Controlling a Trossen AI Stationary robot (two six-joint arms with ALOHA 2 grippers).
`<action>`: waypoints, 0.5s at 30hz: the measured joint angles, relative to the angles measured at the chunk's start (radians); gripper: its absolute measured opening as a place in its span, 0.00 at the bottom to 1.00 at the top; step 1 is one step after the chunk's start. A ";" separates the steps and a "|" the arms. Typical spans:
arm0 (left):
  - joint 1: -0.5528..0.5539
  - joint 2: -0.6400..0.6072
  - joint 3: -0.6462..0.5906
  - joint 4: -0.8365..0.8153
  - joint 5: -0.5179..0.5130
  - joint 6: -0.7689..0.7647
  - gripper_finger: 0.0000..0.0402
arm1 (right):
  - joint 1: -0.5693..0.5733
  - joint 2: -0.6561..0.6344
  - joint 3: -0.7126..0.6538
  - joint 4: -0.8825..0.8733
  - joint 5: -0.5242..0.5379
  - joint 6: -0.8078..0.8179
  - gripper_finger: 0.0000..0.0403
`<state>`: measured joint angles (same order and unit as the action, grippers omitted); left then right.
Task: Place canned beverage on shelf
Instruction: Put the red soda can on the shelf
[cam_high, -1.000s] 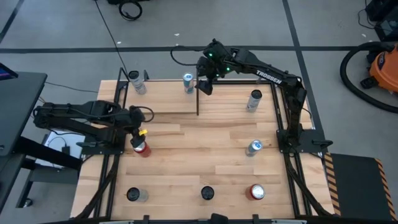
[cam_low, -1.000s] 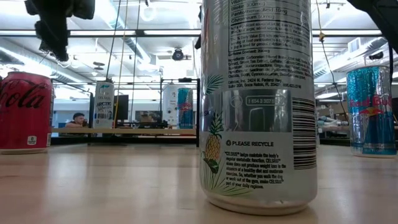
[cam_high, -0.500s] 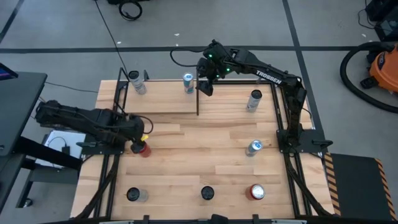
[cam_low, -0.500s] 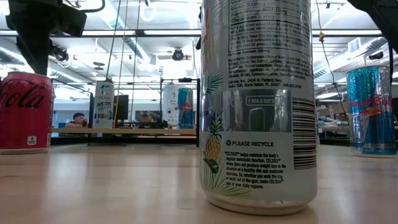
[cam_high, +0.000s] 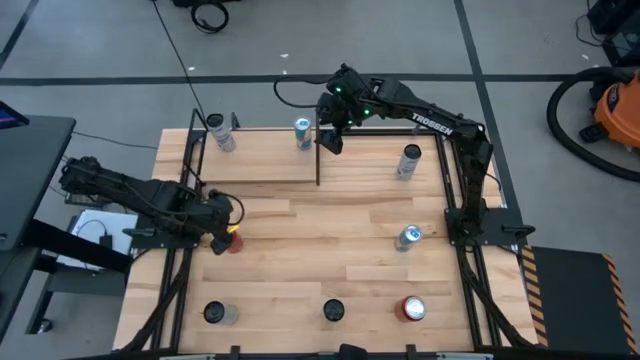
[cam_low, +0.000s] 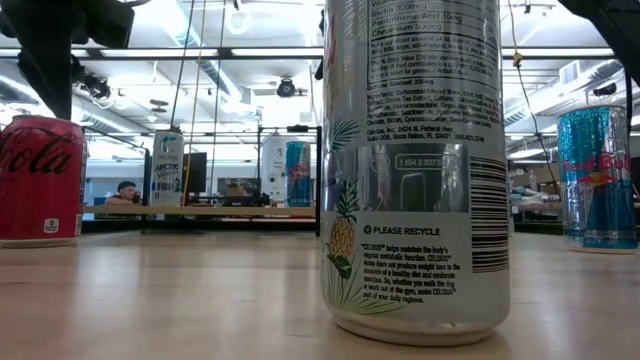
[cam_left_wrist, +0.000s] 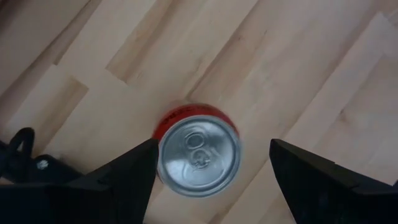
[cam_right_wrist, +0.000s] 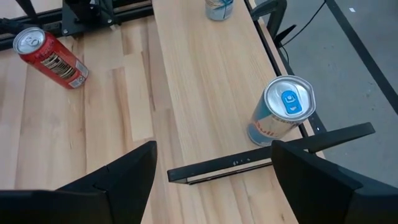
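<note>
Red can upright beneath open left gripper, between its fingers

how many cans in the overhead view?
8: two on the pale wood shelf, silver and blue; silver far right; blue mid-right; red under the left gripper; near edge: two dark-topped, one red.

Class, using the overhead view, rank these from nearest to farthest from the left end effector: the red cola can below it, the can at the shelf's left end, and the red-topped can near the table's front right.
1. Red cola can: directly under the left end effector, left side of the table.
2. Can at the shelf's left end: back left.
3. Red-topped can: front right, farthest.
</note>
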<state>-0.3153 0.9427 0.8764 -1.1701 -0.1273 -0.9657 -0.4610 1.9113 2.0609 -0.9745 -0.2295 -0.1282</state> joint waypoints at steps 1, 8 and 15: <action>-0.004 0.000 0.000 0.002 -0.003 0.000 0.77 | 0.000 0.000 0.000 0.000 0.000 -0.003 0.80; -0.010 0.014 0.000 -0.009 -0.031 0.000 0.77 | 0.000 0.000 0.000 0.000 0.000 -0.003 0.80; -0.010 0.051 0.000 -0.011 -0.030 0.004 0.77 | 0.000 0.000 0.000 -0.006 0.000 -0.005 0.80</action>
<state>-0.3252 0.9942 0.8761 -1.1809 -0.1577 -0.9616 -0.4610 1.9114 2.0609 -0.9802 -0.2296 -0.1337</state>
